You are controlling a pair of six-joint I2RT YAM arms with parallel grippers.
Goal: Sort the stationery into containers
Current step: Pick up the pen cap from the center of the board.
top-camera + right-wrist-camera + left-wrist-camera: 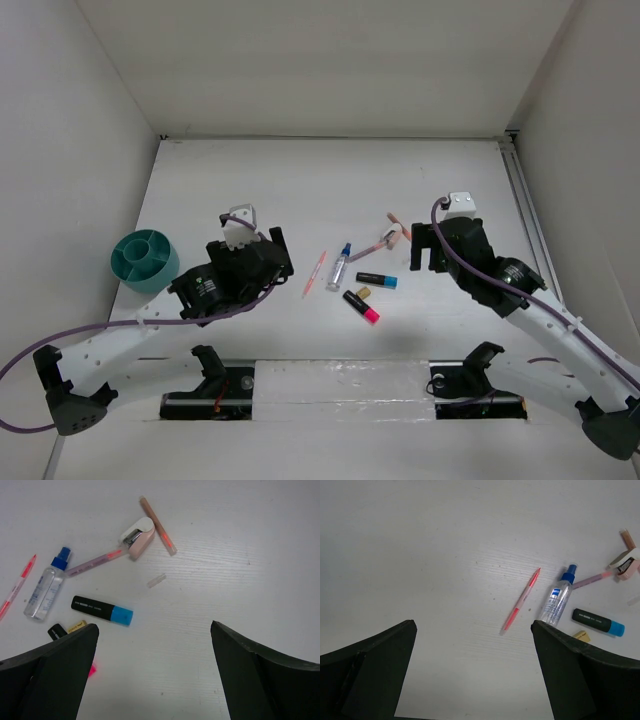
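At the bench's (300,180) left edge stands the round teal organizer (143,260), smooth plastic with inner dividers. The left gripper (472,624) gapes wide, holding nothing. Mid-bench lie a thin pink pen (521,600), a clear blue-capped spray bottle, a stubby black pink-ended marker (361,307), a tan bit (364,292) and a black blue-ended marker (102,610). The right gripper (154,626) also stands wide and empty.

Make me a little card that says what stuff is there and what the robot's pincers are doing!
Container: round teal organizer, far left, no pens seen inside
Loose stationery: thin pink pen, clear blue-capped spray bottle, blue-ended marker, pink-ended marker
Where: lying flat in the middle, apart from the organizer
Left pincer: open, empty
Right pincer: open, empty
Sorted so far: nothing
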